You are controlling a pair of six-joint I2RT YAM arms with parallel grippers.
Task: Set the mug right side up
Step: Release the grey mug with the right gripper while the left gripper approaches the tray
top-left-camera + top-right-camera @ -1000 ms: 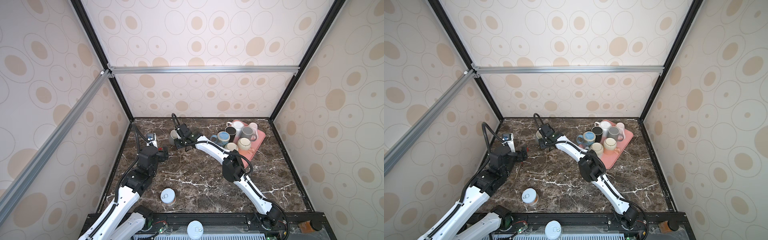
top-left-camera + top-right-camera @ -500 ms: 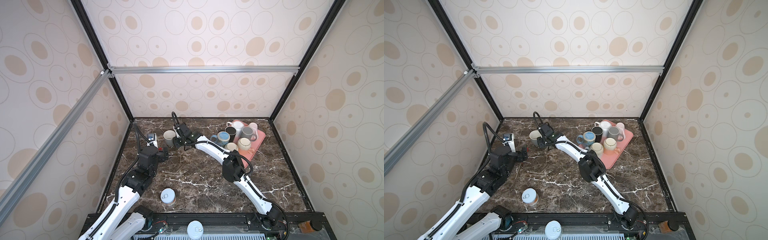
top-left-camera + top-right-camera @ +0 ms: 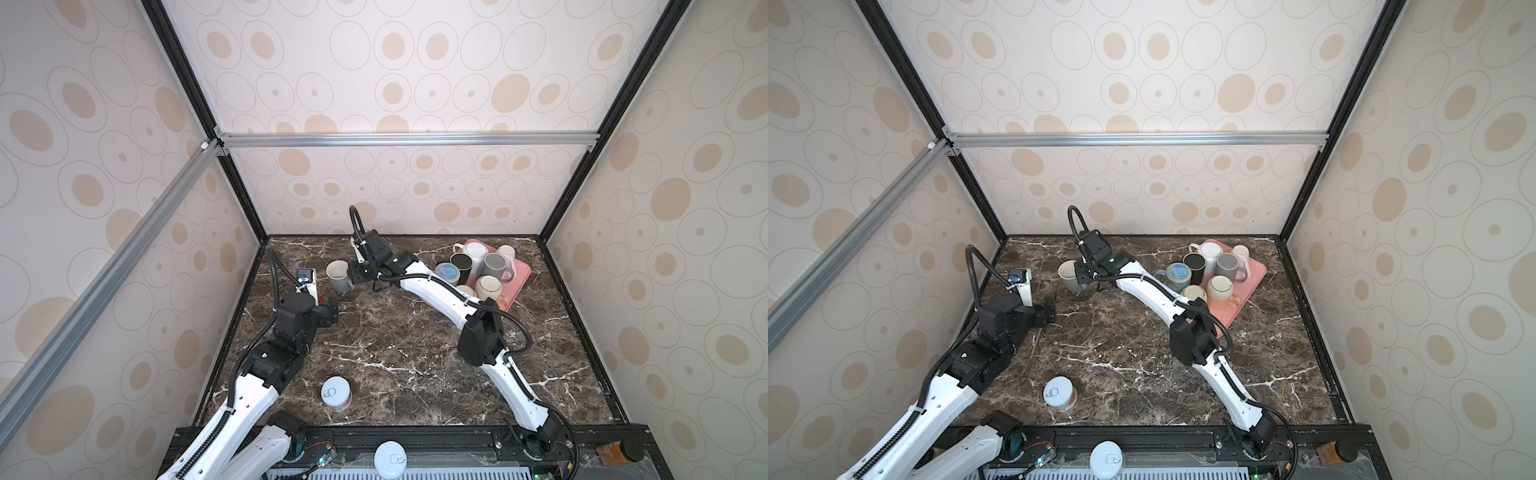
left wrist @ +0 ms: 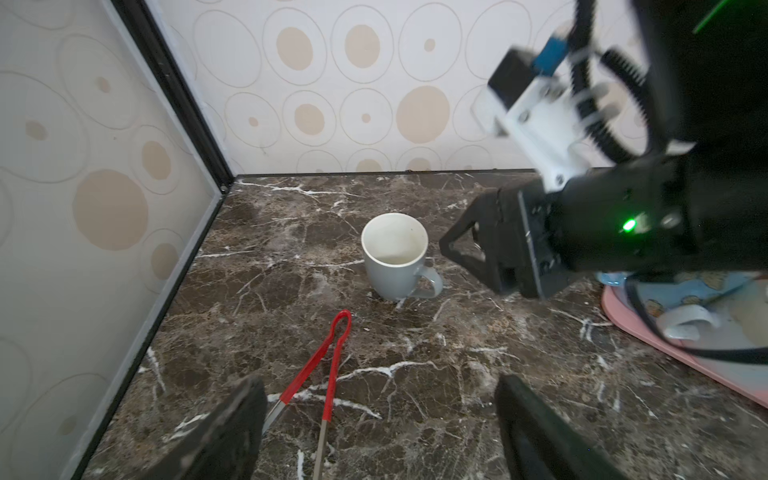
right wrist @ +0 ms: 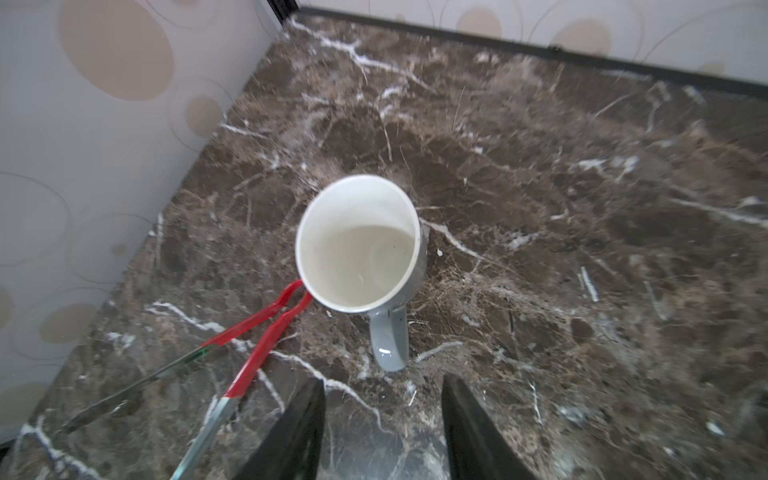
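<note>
Change: a second ago my right pincer (image 5: pixel 383 388) was closed on the mug (image 3: pixel 338 275). Now it has let go and pulled back a little, and the mug stands free.
Mug position: upright on the table (image 3: pixel 415 340), mouth up, near the back left corner. Its handle points toward the right pincer.
Left side: I see almost no change in that arm since a second ago.
Mugs: one grey mug out on the table, and I count seven other mugs (image 3: pixel 494 266) crowded on and beside the pink tray (image 3: pixel 521 278) at the back right.
Cans: two, with one can (image 3: pixel 336 394) standing on the table near the front and a second standing on the front rail (image 3: pixel 388 457).
Tongs: one pair of tongs (image 4: pixel 332 357) with red handles, lying on the table between the mug and the left pincer (image 4: pixel 380 395).
Right arm: stretched across the middle to the back left. Its jaws are apart, the mug's handle is just ahead of them, and they touch nothing.
Left arm: bent low at the left wall and aimed at the mug, with its jaws spread wide and empty.
</note>
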